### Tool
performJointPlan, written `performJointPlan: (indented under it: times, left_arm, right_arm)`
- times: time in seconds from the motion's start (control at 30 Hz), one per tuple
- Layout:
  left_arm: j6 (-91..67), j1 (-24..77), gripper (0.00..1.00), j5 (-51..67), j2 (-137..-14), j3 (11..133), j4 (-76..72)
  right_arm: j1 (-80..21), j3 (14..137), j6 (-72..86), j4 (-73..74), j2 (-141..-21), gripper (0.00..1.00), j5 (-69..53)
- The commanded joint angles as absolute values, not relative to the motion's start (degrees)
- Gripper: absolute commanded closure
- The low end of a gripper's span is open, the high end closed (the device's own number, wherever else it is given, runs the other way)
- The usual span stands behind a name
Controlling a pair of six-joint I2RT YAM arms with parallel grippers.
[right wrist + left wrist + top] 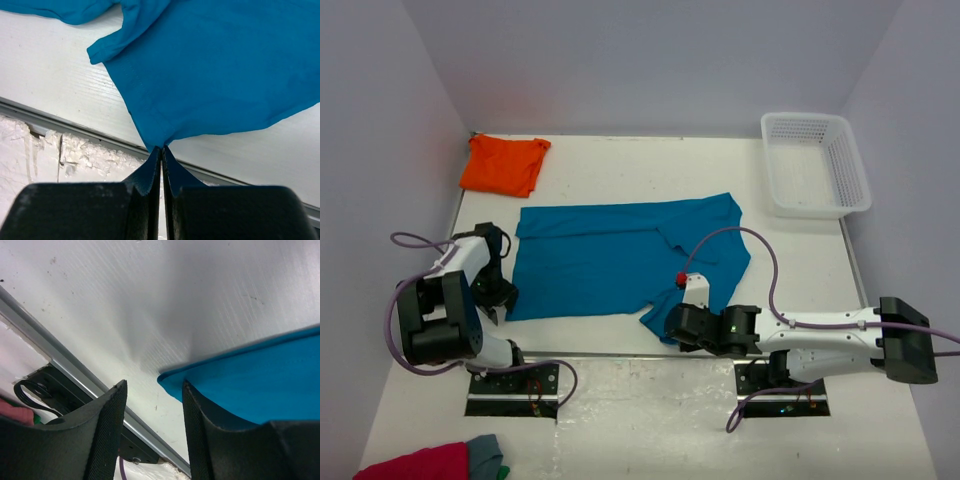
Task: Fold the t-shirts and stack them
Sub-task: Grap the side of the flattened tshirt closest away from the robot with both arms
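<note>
There are two t-shirts on one table (800, 270): one teal-blue t-shirt (610, 260) and one orange t-shirt (503, 165), which lies beyond the teal-blue t-shirt's far left corner. One white basket (815, 207) stands off its far right corner. Two smaller cloths sit well to the near side of its near left corner: one crimson-pink cloth (415, 465) and one grey cloth (485, 455). There are two grippers, each with two fingers: one left gripper (154, 390) at the teal-blue t-shirt's near left corner and one right gripper (162, 149) at its near right corner.
</note>
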State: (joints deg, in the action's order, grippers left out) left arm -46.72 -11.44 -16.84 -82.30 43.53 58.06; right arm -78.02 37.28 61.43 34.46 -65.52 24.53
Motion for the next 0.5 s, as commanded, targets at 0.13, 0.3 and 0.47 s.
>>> performJointPlan:
  times: [0.13, 0.3, 0.47]
  left_arm:
    - [-43.9, -12.6, 0.53, -15.0, -84.8, 43.7, 55.3]
    - [-43.6, -12.7, 0.53, -12.9, -86.6, 43.5, 53.2]
    - [-42.7, -12.8, 0.57, -11.8, -87.5, 43.9, 52.3]
  right_arm:
    - [-77.9, 37.8, 61.4, 33.9, -65.4, 1.00, 25.8]
    - [-77.8, 38.1, 61.4, 33.9, -66.1, 1.00, 25.8]
    - [-77.7, 38.1, 61.7, 34.0, -66.6, 1.00, 25.5]
